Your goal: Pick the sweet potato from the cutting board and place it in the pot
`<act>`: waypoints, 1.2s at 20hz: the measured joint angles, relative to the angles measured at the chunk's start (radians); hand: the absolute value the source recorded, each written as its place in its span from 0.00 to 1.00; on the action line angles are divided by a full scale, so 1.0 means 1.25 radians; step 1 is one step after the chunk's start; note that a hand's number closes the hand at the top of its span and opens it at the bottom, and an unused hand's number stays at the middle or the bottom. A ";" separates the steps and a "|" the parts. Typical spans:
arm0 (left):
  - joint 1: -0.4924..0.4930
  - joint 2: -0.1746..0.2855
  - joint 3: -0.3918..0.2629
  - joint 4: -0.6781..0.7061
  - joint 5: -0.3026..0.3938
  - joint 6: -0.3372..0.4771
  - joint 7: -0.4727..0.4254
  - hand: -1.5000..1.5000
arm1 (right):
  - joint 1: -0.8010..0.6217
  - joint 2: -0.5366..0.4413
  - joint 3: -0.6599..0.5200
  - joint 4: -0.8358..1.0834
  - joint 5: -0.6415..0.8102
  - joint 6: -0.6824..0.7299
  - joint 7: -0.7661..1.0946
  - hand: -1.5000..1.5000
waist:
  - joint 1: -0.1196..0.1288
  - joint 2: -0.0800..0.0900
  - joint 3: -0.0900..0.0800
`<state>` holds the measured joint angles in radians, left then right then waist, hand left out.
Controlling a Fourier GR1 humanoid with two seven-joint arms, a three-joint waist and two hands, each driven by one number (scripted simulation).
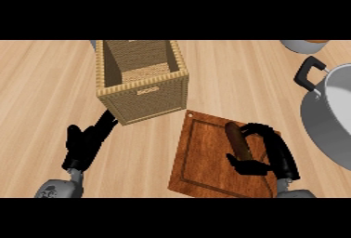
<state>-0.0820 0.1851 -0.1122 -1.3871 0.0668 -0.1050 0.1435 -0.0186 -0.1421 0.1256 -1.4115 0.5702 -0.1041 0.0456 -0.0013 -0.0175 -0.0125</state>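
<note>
A brown sweet potato (238,138) lies on the wooden cutting board (202,158) at the lower middle. My right hand (274,153) sits over the board's right side, its fingers curled over the potato's top end and its thumb below the near end, closing round it. A large grey pot (329,116) with a black handle (308,72) stands at the right edge, partly cut off. My left hand (83,142) rests at the lower left with fingers straight, pointing toward the basket.
A tall wicker basket (144,90) stands at upper middle, just beyond the board's far corner. A grey container (302,45) shows at the top right edge. Bare wooden counter (41,83) stretches to the left.
</note>
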 measured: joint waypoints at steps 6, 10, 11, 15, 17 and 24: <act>0.028 0.011 0.025 -0.009 0.009 0.004 -0.011 0.50 | 0.093 -0.118 -0.175 -0.005 -0.248 0.130 -0.201 1.00 | -0.040 0.001 0.014; 0.049 0.016 0.036 -0.022 0.015 0.007 -0.014 0.50 | 0.131 -0.210 -0.312 0.045 -0.396 0.241 -0.305 1.00 | -0.064 0.002 0.020; 0.051 0.017 0.037 -0.024 0.015 0.008 -0.017 0.50 | 0.142 -0.240 -0.346 0.065 -0.426 0.274 -0.338 1.00 | -0.064 0.003 0.020; 0.050 0.012 0.033 -0.029 0.015 0.006 -0.021 0.50 | 0.169 -0.360 -0.471 0.171 -0.536 0.413 -0.450 1.00 | -0.056 0.007 0.020; 0.043 0.010 0.026 -0.029 0.012 0.003 -0.017 0.50 | 0.182 -0.420 -0.520 0.244 -0.556 0.468 -0.516 1.00 | -0.045 0.010 0.019; 0.018 -0.001 0.009 -0.026 0.008 -0.004 0.006 0.50 | 0.193 -0.578 -0.597 0.456 -0.531 0.449 -0.653 1.00 | -0.012 0.013 0.017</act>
<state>-0.0594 0.1833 -0.1015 -1.4190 0.0762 -0.1106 0.1512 0.2225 -0.8649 -0.6201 -0.8410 -0.0929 0.4566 -0.7709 -0.0167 -0.0008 0.0091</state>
